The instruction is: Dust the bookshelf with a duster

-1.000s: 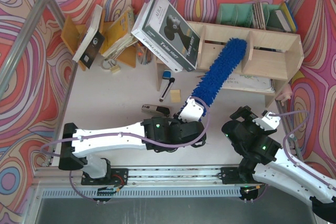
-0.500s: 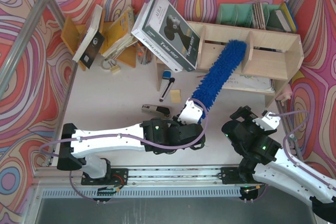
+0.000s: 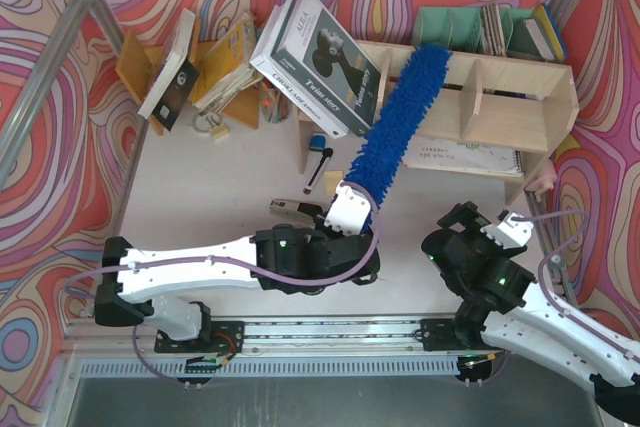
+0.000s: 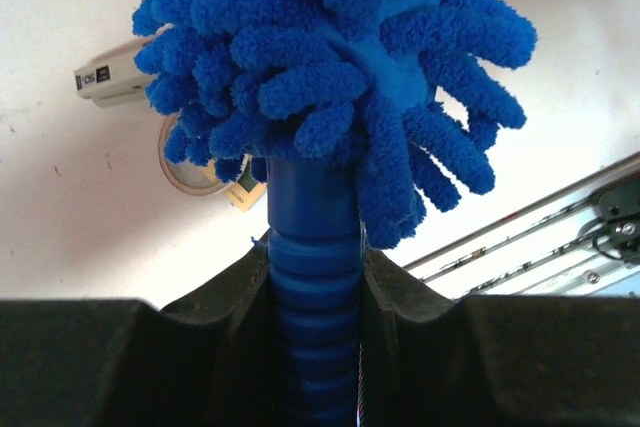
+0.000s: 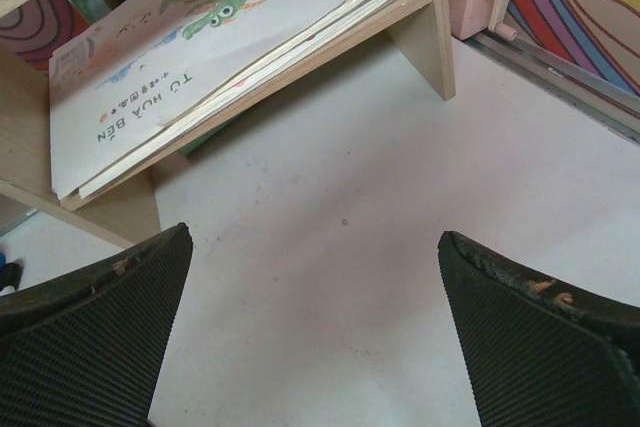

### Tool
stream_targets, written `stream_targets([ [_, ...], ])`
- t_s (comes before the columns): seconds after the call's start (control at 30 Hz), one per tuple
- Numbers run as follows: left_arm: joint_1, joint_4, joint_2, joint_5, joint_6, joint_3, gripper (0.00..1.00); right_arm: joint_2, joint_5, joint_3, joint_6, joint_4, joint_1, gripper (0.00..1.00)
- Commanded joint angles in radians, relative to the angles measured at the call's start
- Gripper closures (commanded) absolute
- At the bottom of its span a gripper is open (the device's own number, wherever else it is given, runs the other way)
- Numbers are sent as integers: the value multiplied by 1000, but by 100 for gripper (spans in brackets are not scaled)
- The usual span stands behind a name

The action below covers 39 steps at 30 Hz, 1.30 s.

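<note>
On the top view, the left gripper (image 3: pixel 352 205) sits just below the middle of the frame, clenched around the slim blue handle of the long, bright-blue fluffy microfiber duster (image 3: pixel 396 115). The duster slants up and to the right, across the front of the wide, pale plywood two-tier bookshelf (image 3: pixel 510 112) in the upper right. Its tip overlaps the shelf's top board, but I cannot tell from above whether the fibres touch the wood. A big black-and-white cardboard box (image 3: pixel 318 47) leans against the shelf's left end, just left of the duster. A grey stapler (image 3: pixel 295 209) lies on the white table (image 3: pixel 230 177) near the gripper. The right gripper (image 3: pixel 464 219) is at the lower right, below the shelf and well apart from the duster. On the left wrist view, the black fingers (image 4: pixel 215 309) press on both sides of the ribbed blue handle, with the blue plush filling the top of the frame and the stapler at the left edge. On the right wrist view, the two black ribbed fingers (image 5: pixel 90 337) stand wide apart and released, with bare table between them. Above them, a spiral-bound notebook with a green cartoon animal on its cover (image 5: pixel 200 77) lies on the bottom shelf board.
</note>
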Motion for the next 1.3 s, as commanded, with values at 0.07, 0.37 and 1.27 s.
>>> stream_targets([
  [0.07, -4, 64, -43, -96, -18, -10, 100, -3, 27, -9, 22, -8, -7, 1],
  [0.37, -3, 98, -4, -8, 11, -29, 100, -3, 27, -8, 22, -8, -7, 1],
  [1.27, -81, 292, 54, 24, 428, 127, 100, -18, 24, -9, 30, -16, -7, 1],
])
